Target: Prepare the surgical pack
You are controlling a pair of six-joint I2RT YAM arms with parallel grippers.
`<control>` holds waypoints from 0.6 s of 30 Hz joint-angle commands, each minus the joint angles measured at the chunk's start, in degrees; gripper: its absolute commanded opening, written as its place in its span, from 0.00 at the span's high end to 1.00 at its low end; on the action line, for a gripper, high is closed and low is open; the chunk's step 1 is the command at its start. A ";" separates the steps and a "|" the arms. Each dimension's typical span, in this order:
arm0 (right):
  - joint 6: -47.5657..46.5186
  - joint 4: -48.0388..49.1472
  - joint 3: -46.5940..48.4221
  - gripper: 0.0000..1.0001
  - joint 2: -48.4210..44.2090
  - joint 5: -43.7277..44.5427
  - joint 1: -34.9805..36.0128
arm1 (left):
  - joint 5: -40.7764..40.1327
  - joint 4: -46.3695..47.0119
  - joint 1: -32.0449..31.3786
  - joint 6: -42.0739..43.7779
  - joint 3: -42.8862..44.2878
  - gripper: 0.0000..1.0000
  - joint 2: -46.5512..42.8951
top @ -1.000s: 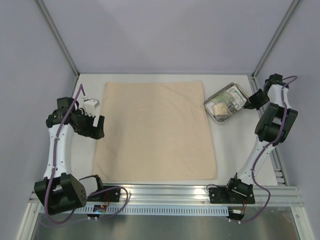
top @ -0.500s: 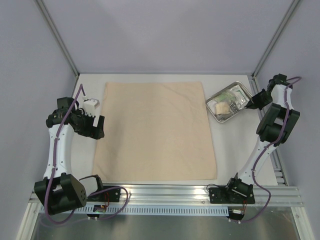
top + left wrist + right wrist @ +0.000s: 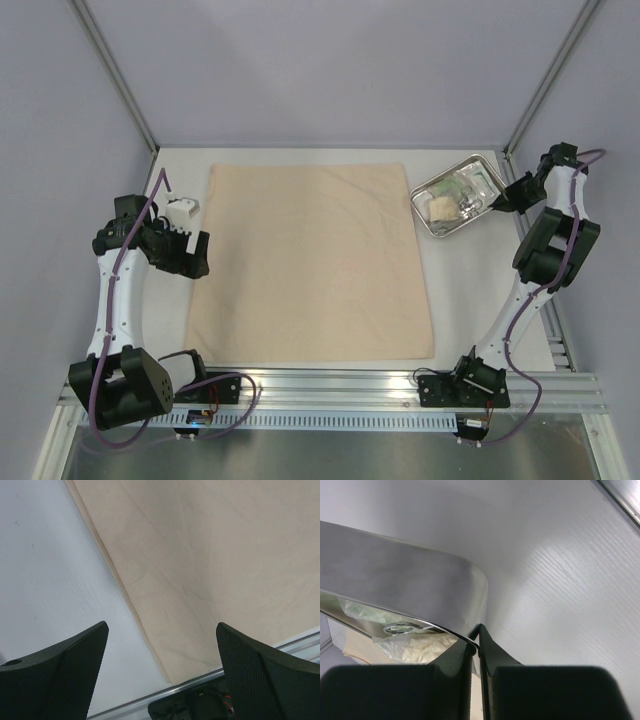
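Right claw (image 3: 476, 642) clenched on rim corner of steel tray (image 3: 400, 575), tray straight ahead of fingertips. Stiff, slick, thin-lipped, loaded: likely to pivot or slip; hold level. Left claw (image 3: 161, 630) spread wide, tan cloth (image 3: 225, 555) beneath, nothing held.

Hanging the black two-finger left gripper (image 3: 196, 254) wide open by the left edge of the white table (image 3: 470, 290); stretching the right arm toward the far right corner, pinching the rim of the shallow shiny steel tray (image 3: 483, 178) with the black right gripper (image 3: 497, 205).
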 commanded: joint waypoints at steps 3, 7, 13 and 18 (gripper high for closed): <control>2.68 0.58 3.71 1.00 -0.15 -6.16 -0.59 | 1.93 1.37 0.05 0.49 0.07 0.02 0.03; 3.12 1.02 2.92 0.99 0.03 -7.65 -0.59 | 1.93 1.37 0.13 0.41 0.16 0.02 -0.05; 3.21 1.63 1.08 0.99 -0.15 -7.57 -0.59 | 2.02 1.36 0.13 0.23 0.16 0.02 0.03; 3.56 6.46 -7.62 0.99 -2.78 -6.43 -0.59 | 2.20 1.19 0.13 0.14 0.25 0.02 0.03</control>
